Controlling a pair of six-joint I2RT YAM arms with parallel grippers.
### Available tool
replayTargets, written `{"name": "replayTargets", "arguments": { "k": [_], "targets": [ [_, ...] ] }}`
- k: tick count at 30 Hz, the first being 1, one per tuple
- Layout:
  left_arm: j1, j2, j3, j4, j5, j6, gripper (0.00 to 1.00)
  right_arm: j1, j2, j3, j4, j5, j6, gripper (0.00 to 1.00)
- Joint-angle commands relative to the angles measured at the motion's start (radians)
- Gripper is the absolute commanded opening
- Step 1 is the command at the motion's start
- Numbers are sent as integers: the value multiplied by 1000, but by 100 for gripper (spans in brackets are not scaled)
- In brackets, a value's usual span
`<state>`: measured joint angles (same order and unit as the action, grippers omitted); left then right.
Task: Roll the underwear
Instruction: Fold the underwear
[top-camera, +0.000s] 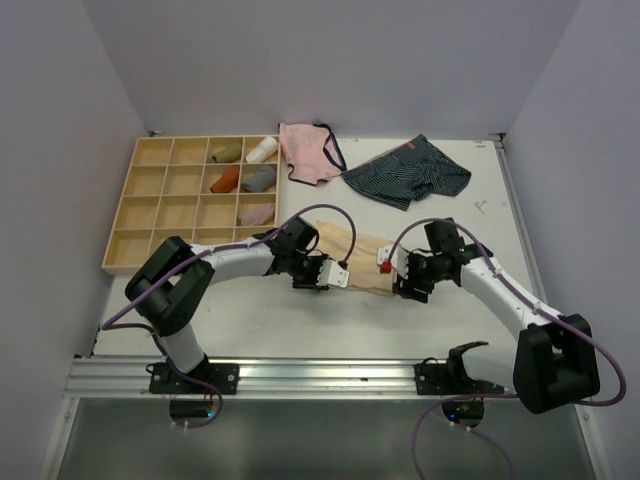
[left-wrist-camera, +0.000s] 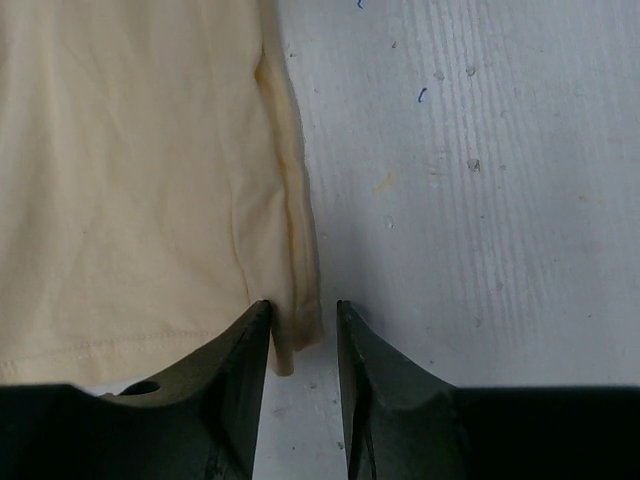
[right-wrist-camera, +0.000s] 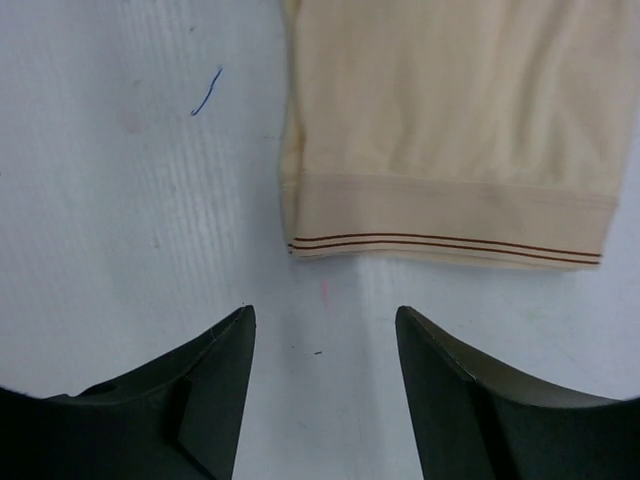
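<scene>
The underwear (top-camera: 362, 256) lies flat on the white table between my two grippers, a plain peach-beige cloth. In the left wrist view its folded side hem (left-wrist-camera: 295, 250) hangs down into the gap of my left gripper (left-wrist-camera: 303, 305). The hem touches the left finger, and bare table shows between it and the right finger. In the right wrist view the waistband (right-wrist-camera: 450, 215), with two thin brown lines, lies just beyond my right gripper (right-wrist-camera: 322, 310). That gripper stands open over bare table with nothing between its fingers. From above, the left gripper (top-camera: 330, 275) and right gripper (top-camera: 400, 275) sit at the cloth's two ends.
A wooden compartment tray (top-camera: 150, 200) with several rolled garments stands at the back left. A pink pair with dark trim (top-camera: 310, 152) and a navy striped pair (top-camera: 408, 172) lie at the back. A metal rail (top-camera: 300, 375) runs along the near edge.
</scene>
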<state>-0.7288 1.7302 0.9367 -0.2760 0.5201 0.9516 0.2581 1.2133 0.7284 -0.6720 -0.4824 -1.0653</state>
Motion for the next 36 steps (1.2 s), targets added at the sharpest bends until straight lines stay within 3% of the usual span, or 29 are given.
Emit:
{"name": "replayTargets", "arguments": {
  "k": [1,7,21,24,27,28,32,36],
  "targets": [
    [-3,-20,-10,-2,44,-19,37,23,-55,-75,121,-16,-220,63],
    [5,-24,-16,26,40,-39,41,38,-78,-170,198,-56,-364,62],
    [11,2,16,24,26,-40,43,89,118,-104,186,-50,-394,59],
    [11,3,17,20,26,-30,43,93,187,-67,175,-2,-383,53],
    [11,9,24,9,23,-17,44,93,224,-46,135,16,-412,40],
    [11,12,30,3,15,-13,43,93,223,-52,129,16,-439,31],
    [11,29,43,-18,12,6,42,96,190,-92,130,18,-493,16],
    [11,75,86,-89,12,18,27,96,186,-55,73,-16,-476,8]
  ]
}}
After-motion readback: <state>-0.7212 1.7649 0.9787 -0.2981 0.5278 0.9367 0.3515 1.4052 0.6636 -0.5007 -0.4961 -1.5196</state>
